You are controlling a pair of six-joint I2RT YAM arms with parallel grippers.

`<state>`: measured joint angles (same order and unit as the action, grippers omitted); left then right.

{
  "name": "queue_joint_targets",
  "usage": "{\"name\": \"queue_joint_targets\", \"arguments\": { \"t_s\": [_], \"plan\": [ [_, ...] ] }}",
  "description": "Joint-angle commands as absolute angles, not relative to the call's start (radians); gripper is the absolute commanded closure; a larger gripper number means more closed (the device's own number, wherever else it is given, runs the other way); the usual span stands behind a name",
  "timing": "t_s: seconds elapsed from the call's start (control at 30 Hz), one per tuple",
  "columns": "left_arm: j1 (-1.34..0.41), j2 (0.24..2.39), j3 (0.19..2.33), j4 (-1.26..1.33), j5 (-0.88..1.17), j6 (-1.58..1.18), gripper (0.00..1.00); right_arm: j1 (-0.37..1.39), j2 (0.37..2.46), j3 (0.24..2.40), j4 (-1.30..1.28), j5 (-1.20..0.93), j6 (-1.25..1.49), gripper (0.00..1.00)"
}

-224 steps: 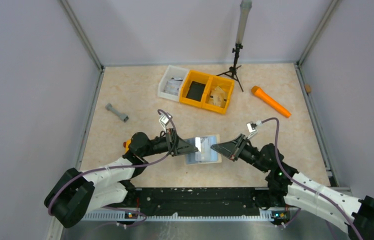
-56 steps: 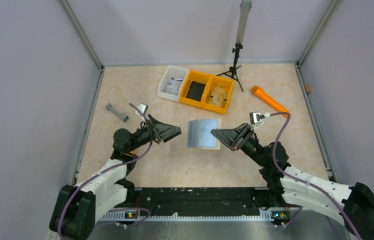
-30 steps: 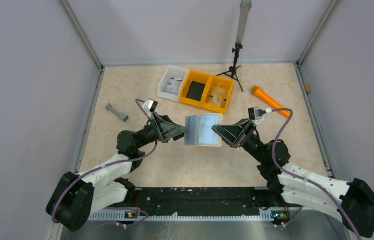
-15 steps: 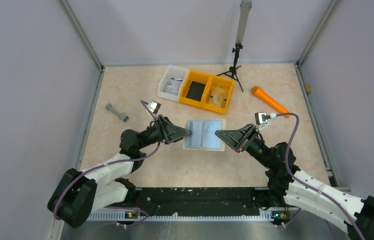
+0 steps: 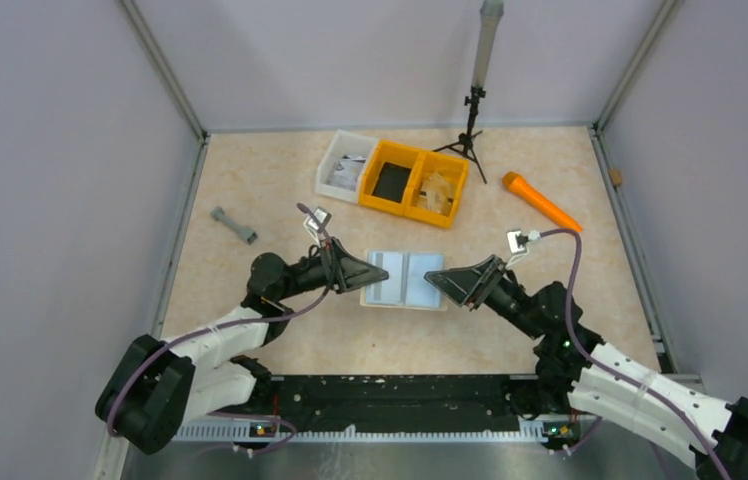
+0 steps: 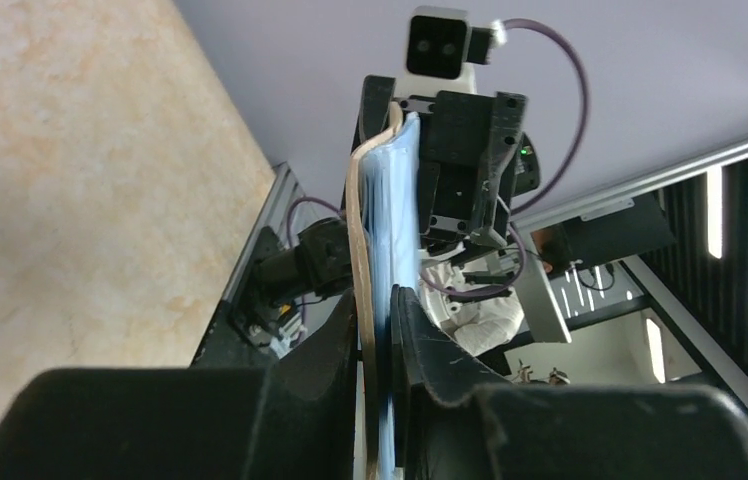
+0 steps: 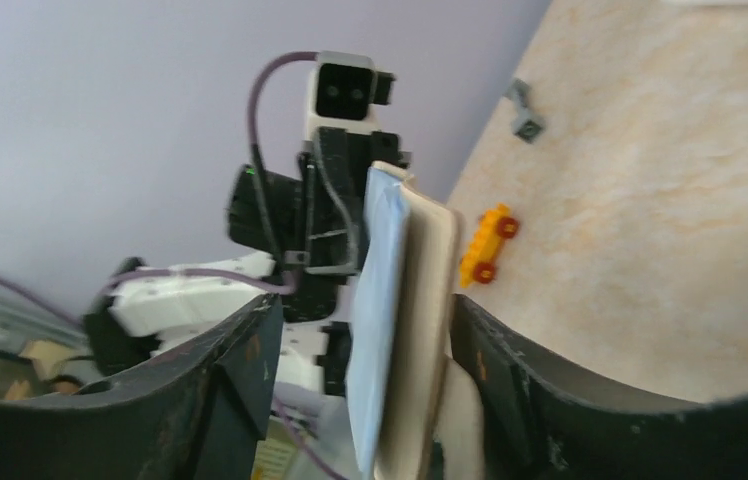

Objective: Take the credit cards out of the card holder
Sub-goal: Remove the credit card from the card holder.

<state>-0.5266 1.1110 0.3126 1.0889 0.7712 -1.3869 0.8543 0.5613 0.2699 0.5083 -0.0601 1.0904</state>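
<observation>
Shifted slightly nearer the arm bases than half a second ago, the card holder hangs spread open between both grippers, blue-grey inside up. The left gripper is clamped on its left edge. The right gripper straddles the right edge, jaws spread wider than it. Beyond stand yellow bins and a white bin.

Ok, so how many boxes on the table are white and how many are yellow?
white box: 1
yellow boxes, joined side by side: 2
Total: 3
</observation>
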Motion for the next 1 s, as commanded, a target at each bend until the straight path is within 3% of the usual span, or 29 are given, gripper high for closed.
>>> {"name": "queue_joint_targets", "arguments": {
  "t_s": [0.0, 0.13, 0.23, 0.43, 0.7, 0.8, 0.97],
  "plan": [
    [-0.531, 1.046, 0.327, 0.852, 0.772, -1.178, 0.91, 0.849, 0.535, 0.322, 0.226, 0.015, 0.897, 0.30],
    [-0.556, 0.989, 0.332, 0.552, 0.657, -0.988, 0.92, 0.849, 0.574, 0.337, 0.065, 0.012, 0.789, 0.17],
    [-0.590, 0.985, 0.329, 0.399, 0.548, -0.896, 0.92, 0.855, 0.633, 0.361, -0.023, 0.029, 0.743, 0.15],
    [-0.628, 1.125, 0.275, 0.478, 0.475, -0.884, 0.96, 0.925, 0.756, 0.425, -0.203, 0.256, 0.706, 0.12],
    [-0.689, 1.255, 0.279, 0.522, 0.361, -0.893, 0.98, 1.092, 0.910, 0.508, -0.220, 0.402, 0.721, 0.12],
    [-0.695, 1.259, 0.272, 0.514, 0.336, -0.906, 0.97, 1.127, 1.006, 0.542, -0.171, 0.375, 0.731, 0.22],
    [-0.699, 1.238, 0.247, 0.514, 0.309, -0.932, 0.96, 1.137, 1.116, 0.524, 0.035, 0.259, 0.759, 0.59]
  ]
}}
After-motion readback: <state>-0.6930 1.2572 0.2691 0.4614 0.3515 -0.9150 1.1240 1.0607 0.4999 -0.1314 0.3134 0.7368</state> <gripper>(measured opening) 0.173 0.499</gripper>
